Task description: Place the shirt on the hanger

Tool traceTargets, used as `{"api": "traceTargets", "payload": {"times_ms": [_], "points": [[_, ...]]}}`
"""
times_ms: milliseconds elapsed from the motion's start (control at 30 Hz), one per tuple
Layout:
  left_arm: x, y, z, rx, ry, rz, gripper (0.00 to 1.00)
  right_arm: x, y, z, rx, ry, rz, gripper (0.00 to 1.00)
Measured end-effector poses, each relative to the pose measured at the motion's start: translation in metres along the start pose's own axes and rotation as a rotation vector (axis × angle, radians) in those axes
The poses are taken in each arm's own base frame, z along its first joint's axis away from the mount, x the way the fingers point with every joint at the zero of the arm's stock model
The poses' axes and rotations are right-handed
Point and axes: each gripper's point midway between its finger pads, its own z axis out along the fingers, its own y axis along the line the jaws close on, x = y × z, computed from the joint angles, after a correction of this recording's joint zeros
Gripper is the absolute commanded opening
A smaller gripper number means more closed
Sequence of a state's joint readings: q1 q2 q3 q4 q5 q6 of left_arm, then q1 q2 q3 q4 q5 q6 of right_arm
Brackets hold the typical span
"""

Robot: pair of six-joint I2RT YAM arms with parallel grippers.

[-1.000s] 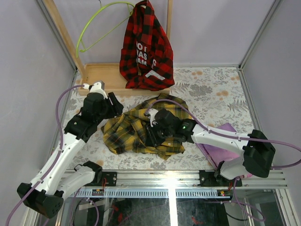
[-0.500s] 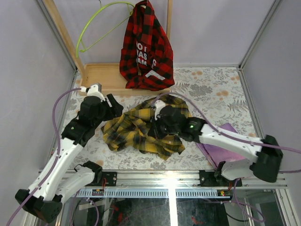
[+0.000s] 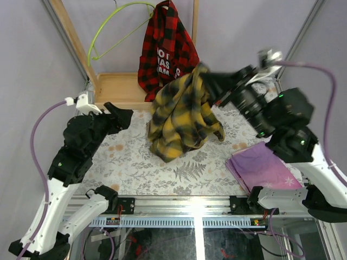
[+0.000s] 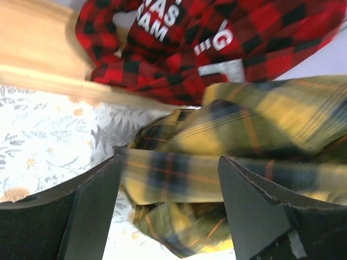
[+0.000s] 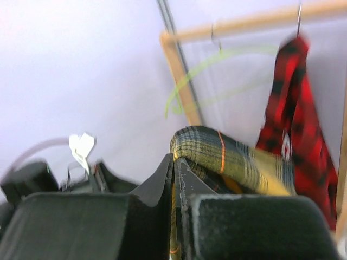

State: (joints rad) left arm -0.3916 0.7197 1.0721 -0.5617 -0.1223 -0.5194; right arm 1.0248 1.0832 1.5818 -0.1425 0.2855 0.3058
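step: hoist shirt to open it | right gripper: clamped on shirt, aloft | left gripper: wide, empty | tip: left should pinch a free edge, spreading it before hanger

1. The left arm has smooth white link shells joined by blocky black joint housings.
2. The right arm is built the same way, with white shells and bulky black housings near the wrist.
3. A lilac cable loops along the left arm to a white plug. A second lilac cable runs along the right arm.
4. The left fingers are matte black wedges with flat inner faces and pale edges.
5. The right fingers are black too, with a slightly grainy surface.
6. Each arm has a black base block.
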Motion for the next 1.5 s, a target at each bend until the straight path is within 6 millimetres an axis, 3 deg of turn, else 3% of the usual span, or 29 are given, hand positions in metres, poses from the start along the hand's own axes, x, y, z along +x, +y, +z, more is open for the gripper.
{"api": "traceTargets", "payload": {"times_ms": [167,267,400,533,633,700,800,900,1033,1133,1167,1267,1333,1367,1500], "points": [[-0.034,-0.017,-0.018,0.043,-0.091,-0.012,0.72,-0.119,0.030,0.010,-0.040,-0.239,-0.057,0.00],[-0.038,-0.018,-0.020,0.045,-0.100,-0.013,0.74,-0.167,0.043,0.016,-0.056,-0.350,-0.084,0.00],[-0.035,-0.016,-0.020,0.037,-0.090,-0.012,0.76,-0.193,0.051,0.026,-0.057,-0.435,-0.131,0.00],[-0.034,-0.015,-0.021,0.033,-0.084,-0.001,0.79,-0.183,0.051,0.047,-0.040,-0.437,-0.192,0.00],[-0.034,-0.015,-0.021,0.034,-0.083,0.009,0.86,-0.161,0.049,0.064,-0.031,-0.390,-0.222,0.00],[-0.033,-0.016,-0.021,0.043,-0.078,0.014,0.89,-0.134,0.046,0.077,-0.025,-0.333,-0.240,0.00],[-0.030,-0.021,-0.021,0.073,-0.062,0.022,0.95,-0.082,0.035,0.091,-0.013,-0.226,-0.264,0.00],[-0.028,-0.027,-0.021,0.106,-0.049,0.030,1.00,-0.019,0.012,0.091,0.033,-0.114,-0.270,0.00],[-0.023,-0.031,-0.015,0.139,-0.045,0.031,1.00,0.066,-0.033,0.069,0.149,0.022,-0.259,0.01],[-0.002,-0.021,0.000,0.124,-0.014,0.022,1.00,0.130,-0.073,0.042,0.264,0.122,-0.244,0.07],[0.009,-0.015,0.007,0.111,0.011,0.017,1.00,0.153,-0.087,0.032,0.303,0.154,-0.235,0.12],[0.043,0.000,0.023,0.075,0.098,-0.002,1.00,0.212,-0.122,-0.002,0.403,0.244,-0.211,0.43],[0.061,0.007,0.034,0.053,0.152,-0.011,1.00,0.236,-0.138,-0.023,0.458,0.295,-0.200,0.61],[0.070,0.010,0.038,0.045,0.181,-0.016,1.00,0.243,-0.144,-0.031,0.481,0.313,-0.196,0.65],[0.104,0.015,0.050,0.029,0.290,-0.018,1.00,0.236,-0.146,-0.047,0.507,0.333,-0.163,0.71]]}}
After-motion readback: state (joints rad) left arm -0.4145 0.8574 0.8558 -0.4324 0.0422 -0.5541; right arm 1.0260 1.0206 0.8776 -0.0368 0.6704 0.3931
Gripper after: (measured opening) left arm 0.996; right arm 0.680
